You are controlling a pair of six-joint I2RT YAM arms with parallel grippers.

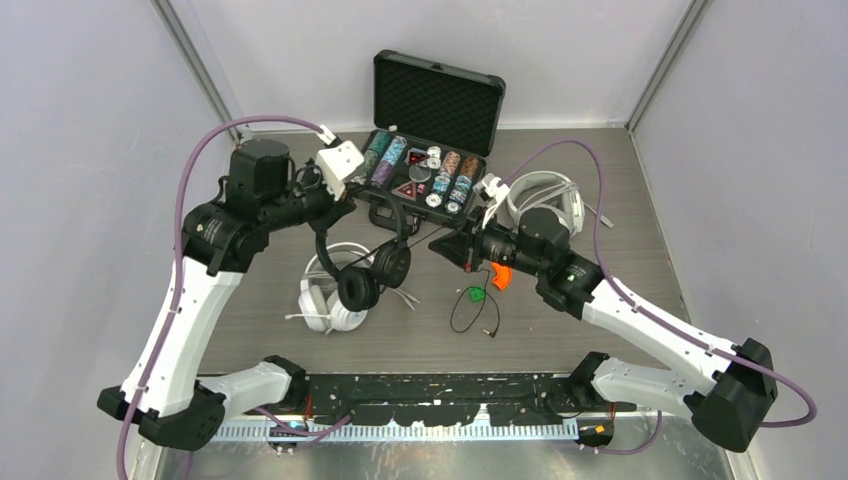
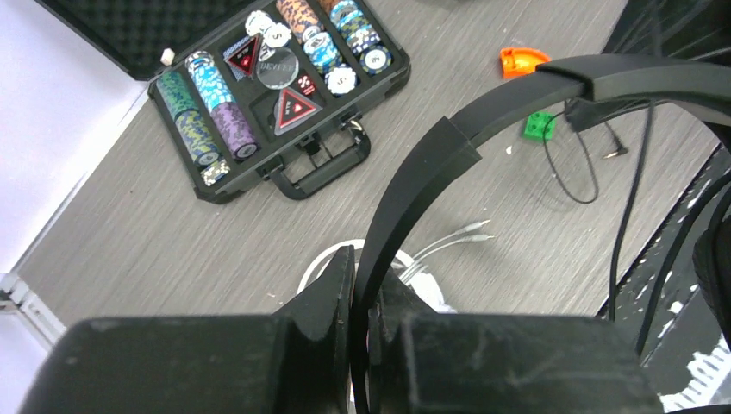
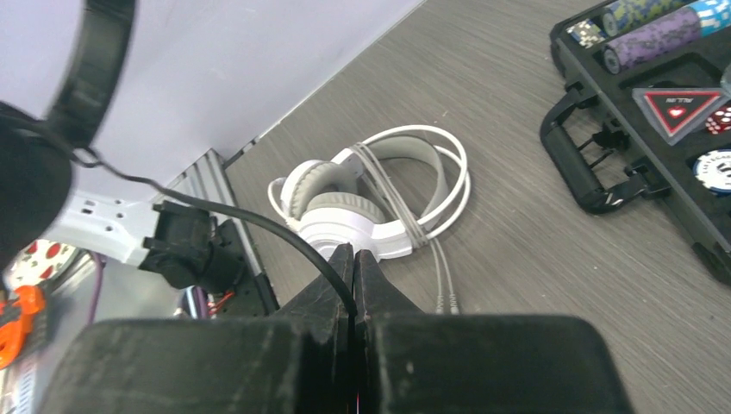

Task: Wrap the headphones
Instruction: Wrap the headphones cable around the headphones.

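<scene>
**Op:** Step in hand?

**Note:** Wrapping the black headphones [image 1: 372, 278]. Your left gripper [image 2: 362, 289] is clamped on the headband and holds the set up off the table [image 1: 540, 340]. The ear cups hang just above the near-left white headphones [image 1: 330, 300]. Your right gripper [image 3: 354, 259] is pinched shut on the thin black cable [image 3: 259, 226], to the right of the cups.

**Op:** How far along?

**Note:** Early, by my reading. Much of the cable lies in a loose loop on the table by the green block [image 1: 477, 295], plug end free. No turns show on the black headband.

**Op:** Next move?

**Note:** You likely carry the pinched cable round the headband while your left holds it steady. Draw in the slack as you go, and mind the orange piece [image 1: 501, 276] near the loop, since the cord could snag there.

**Op:** The other sets?

**Note:** The near-left white pair lies flat. Its grey cord looks wound across the band, plugs sticking out. The far-right white headphones [image 1: 545, 195] sit partly hidden behind your right arm, so I cannot tell the state of their cord.
</scene>
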